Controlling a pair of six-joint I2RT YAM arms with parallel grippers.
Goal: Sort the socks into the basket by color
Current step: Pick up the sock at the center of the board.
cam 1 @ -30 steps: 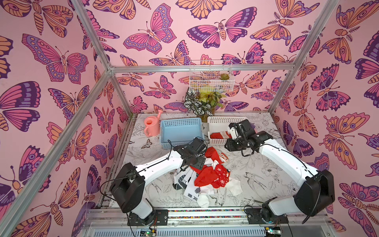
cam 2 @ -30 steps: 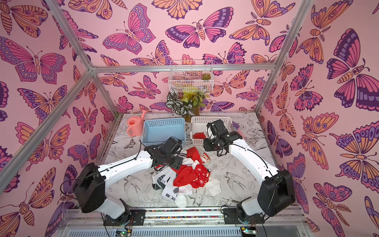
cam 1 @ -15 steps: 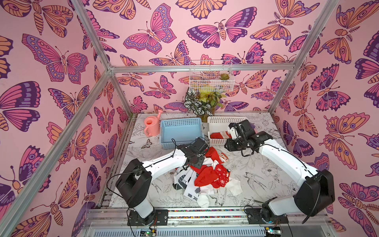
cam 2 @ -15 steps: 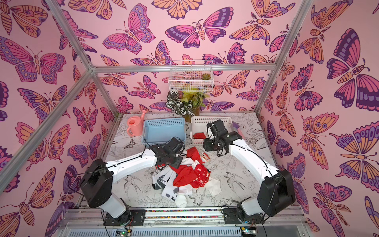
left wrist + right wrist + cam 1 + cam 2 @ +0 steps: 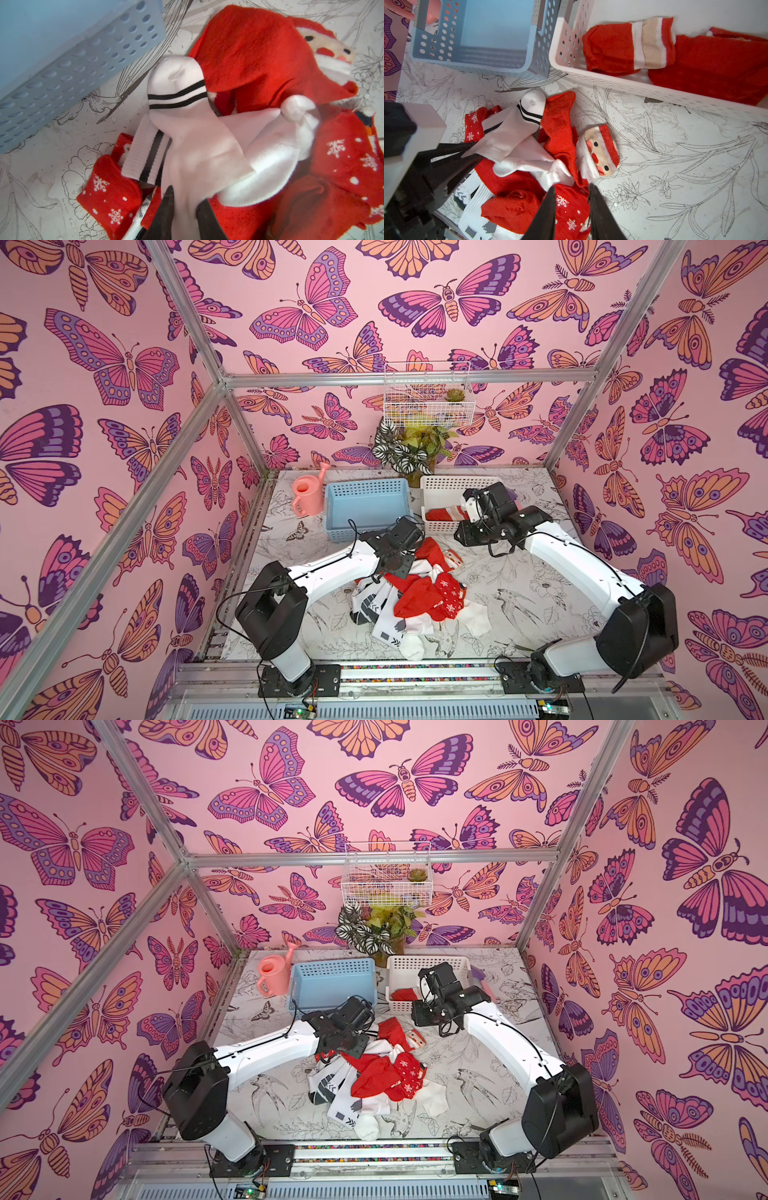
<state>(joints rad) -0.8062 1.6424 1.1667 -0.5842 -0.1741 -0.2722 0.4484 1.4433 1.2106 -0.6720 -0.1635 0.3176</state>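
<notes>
I have the left arm (image 5: pixel 332 568) stretched low across the bench (image 5: pixel 498 572), with its wrist tipped down at the far end of the sock pile (image 5: pixel 419 601). The left jaws are clenched on a white sock (image 5: pixel 197 145) with black stripes. Its toe trails out ahead of them against a plain red sock (image 5: pixel 249 52), and its cuff is folded back alongside. The blue basket (image 5: pixel 365 489) sits just beyond these jaws, its near wall close, with only a narrow strip of bare bench between.

The right arm (image 5: pixel 561 547) is bent higher, its wrist by the near wall of the white basket (image 5: pixel 449 483) and its tool angled back towards the pile. The right jaws stand apart with nothing between them, hanging above a snowflake sock (image 5: pixel 571 209). A Santa sock (image 5: pixel 600 153) lies just ahead of them, and red socks (image 5: pixel 612 47) lie in the white basket further on.

The two sets of jaws are near each other over the pile's far end. Outward of the right jaws the bench is bare up to the wall. A watering can (image 5: pixel 307 493) stands just past the blue basket, on the side away from both jaws.
</notes>
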